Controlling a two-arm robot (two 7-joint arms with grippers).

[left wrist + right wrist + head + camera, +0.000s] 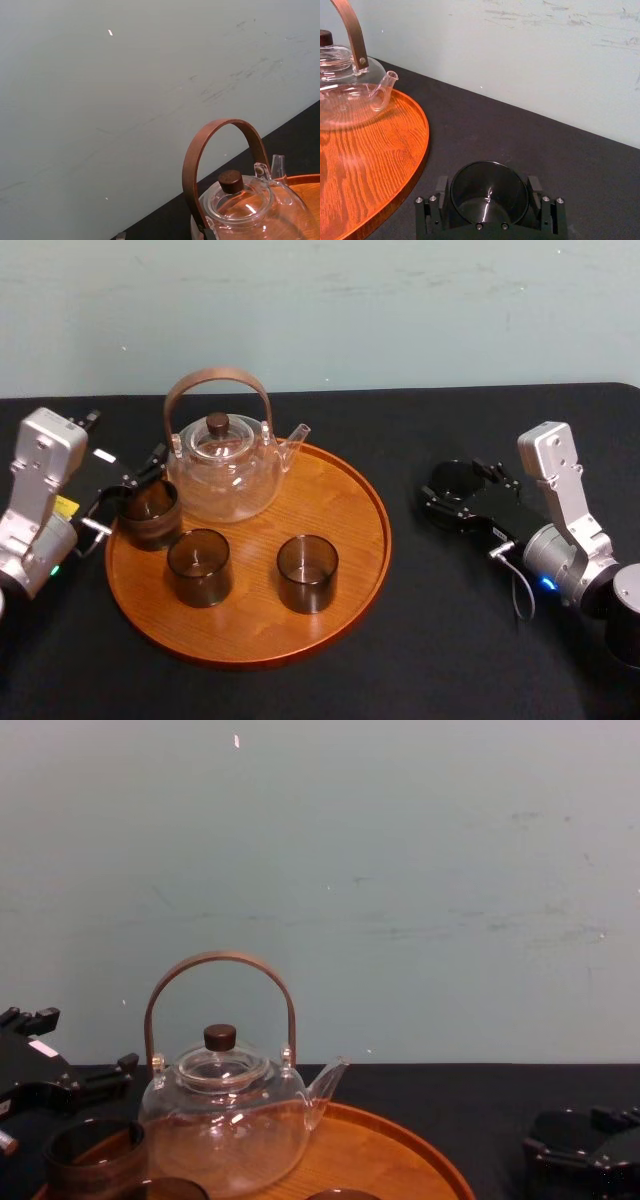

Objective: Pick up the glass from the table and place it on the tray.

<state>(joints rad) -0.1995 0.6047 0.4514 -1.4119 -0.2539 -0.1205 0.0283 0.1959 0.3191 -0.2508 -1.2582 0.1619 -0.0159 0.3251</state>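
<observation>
A dark glass (452,478) stands on the black table to the right of the tray (345,505). My right gripper (455,495) is open around it, and in the right wrist view a finger stands on each side of the glass (489,192). The round wooden tray (370,150) carries a glass teapot (225,468) and two glasses (199,566) (307,573). A third glass (148,514) stands just inside its left rim. My left gripper (125,495) hovers open beside that glass, its fingers (122,1065) spread.
The teapot's tall wooden handle (217,380) arches over the back of the tray. A pale wall (400,870) runs close behind the table. Bare black tabletop (420,640) lies between the tray and my right arm.
</observation>
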